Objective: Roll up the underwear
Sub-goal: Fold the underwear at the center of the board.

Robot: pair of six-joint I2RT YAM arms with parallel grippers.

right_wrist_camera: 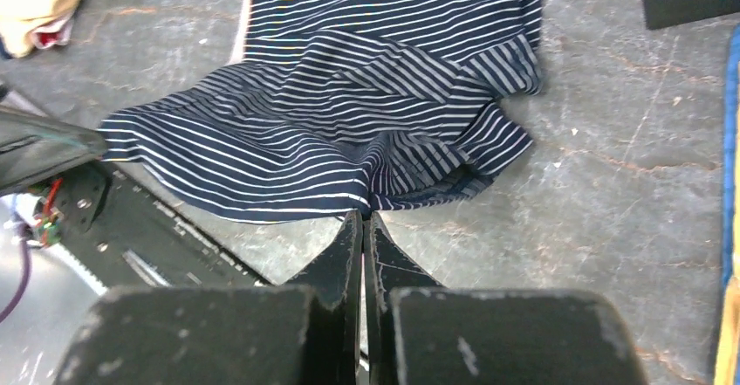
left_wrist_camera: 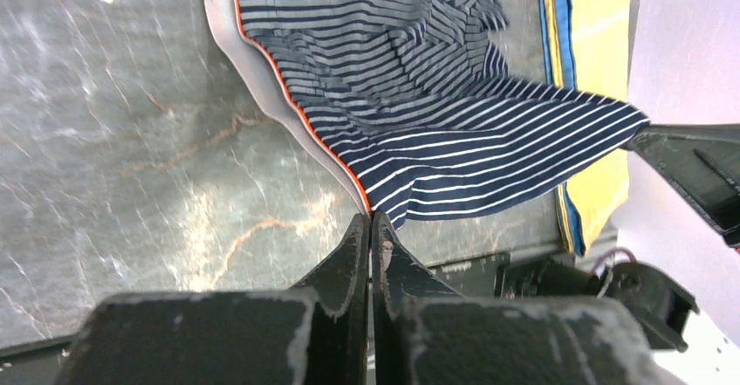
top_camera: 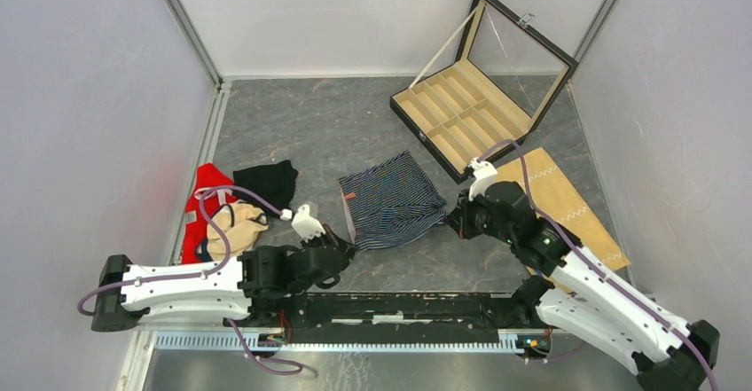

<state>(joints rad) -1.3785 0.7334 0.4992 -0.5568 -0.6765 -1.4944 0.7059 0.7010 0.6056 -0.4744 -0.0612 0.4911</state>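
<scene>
The left pincer (left_wrist_camera: 368, 219) has its two black fingers (left_wrist_camera: 347, 254) pressed flat together, with a near corner of the striped underwear (left_wrist_camera: 419, 97) nipped between the tips where the pale waistband with its orange edge ends. The right pincer (right_wrist_camera: 362, 215) is likewise closed down to a hairline gap, its tips gripping the dark hem at the opposite near corner of the same garment (right_wrist_camera: 349, 132). From each pair of tips the navy cloth with thin pale stripes runs forward and away. The near edge is stretched between the two pincers and slightly raised, while the far part lies rumpled on the grey marbled table (right_wrist_camera: 611, 184). In the overhead view the left pincer (top_camera: 341, 251) and right pincer (top_camera: 454, 218) flank the striped underwear (top_camera: 390, 200), which lies between them and just beyond their tips. Outward from the left pincer, on its outer side, the black underwear (top_camera: 266, 183) lies bunched on the table (top_camera: 355, 125). It touches a red garment (top_camera: 206, 187), and a cream garment (top_camera: 232, 222) lies on the red one. Beyond the right pincer stands an open compartment box (top_camera: 424, 140) with its glass lid raised. A tan cloth with white zigzag stitching (top_camera: 559, 200) lies flat on that pincer's outer side, partly under the arm.
</scene>
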